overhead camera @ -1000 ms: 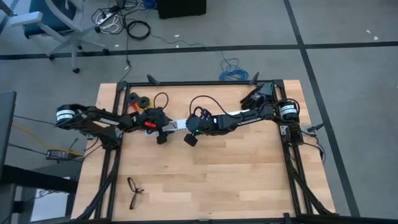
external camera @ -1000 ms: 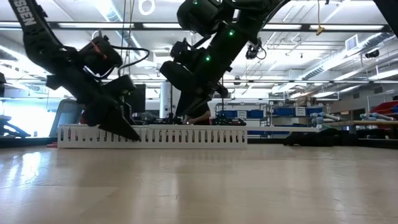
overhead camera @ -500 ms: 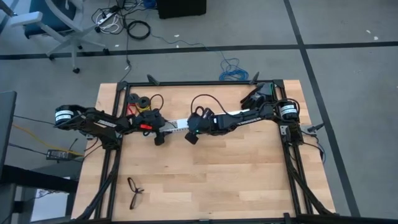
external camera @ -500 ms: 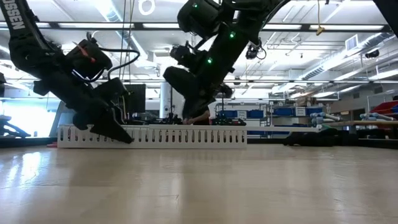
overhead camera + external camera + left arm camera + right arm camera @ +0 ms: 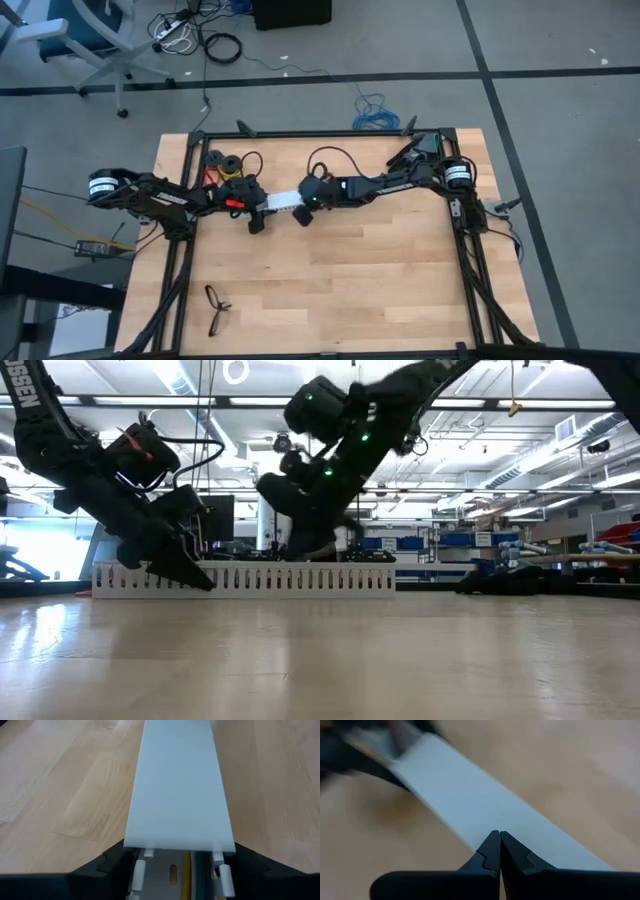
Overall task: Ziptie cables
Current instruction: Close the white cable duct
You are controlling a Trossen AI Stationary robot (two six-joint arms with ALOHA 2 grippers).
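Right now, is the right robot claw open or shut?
Shut. The right gripper has its two dark fingertips pressed together over the white rail.

From overhead you look straight down on the whole counter (image 5: pixel 330 270), with floor around it. The low camera sits at counter height and looks level across the wood at the side of the white rail (image 5: pixel 245 577), with the room behind. Each wrist camera sits very close above that same rail (image 5: pixel 180 785), looking forward along its flat white top. All four views share the rail, so you can match them by it.
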